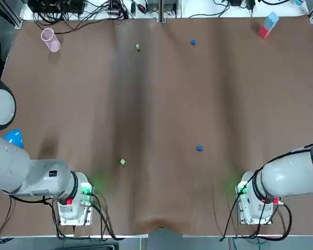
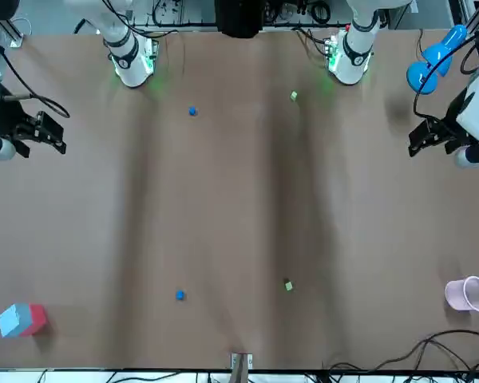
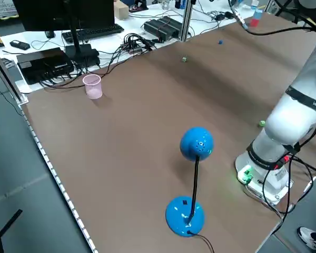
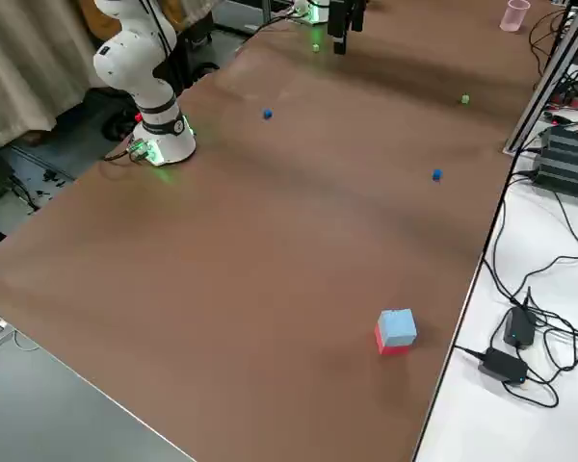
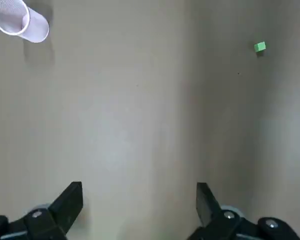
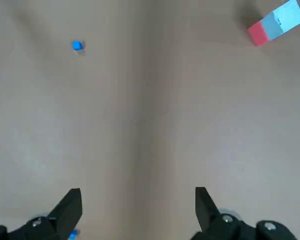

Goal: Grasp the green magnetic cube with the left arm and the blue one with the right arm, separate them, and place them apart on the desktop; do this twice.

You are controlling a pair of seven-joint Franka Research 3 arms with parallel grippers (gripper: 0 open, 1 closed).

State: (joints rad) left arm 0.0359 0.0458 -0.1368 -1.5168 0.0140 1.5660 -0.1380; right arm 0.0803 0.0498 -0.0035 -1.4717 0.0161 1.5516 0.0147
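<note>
- The near green cube (image 1: 122, 162) lies alone on the brown desktop (image 1: 156, 114). The near blue cube (image 1: 199, 148) is well apart from it, at about 3 o'clock.
- The far green cube (image 1: 137, 47) and far blue cube (image 1: 192, 42) lie the same way, green at 9 o'clock of blue, with neither pair touching.
- The left gripper (image 5: 139, 192) hangs over the table's left edge, fingers spread and empty. From it the near green cube lies at roughly 4 o'clock and the far one at about 2.
- The right gripper (image 6: 137, 195) mirrors it at the right edge, spread and empty, with the near blue cube at about 8 o'clock and the far one at 10.
- Each colour sits on its own arm's side, so both separations look done and no joined pair is left to reach for.
</note>
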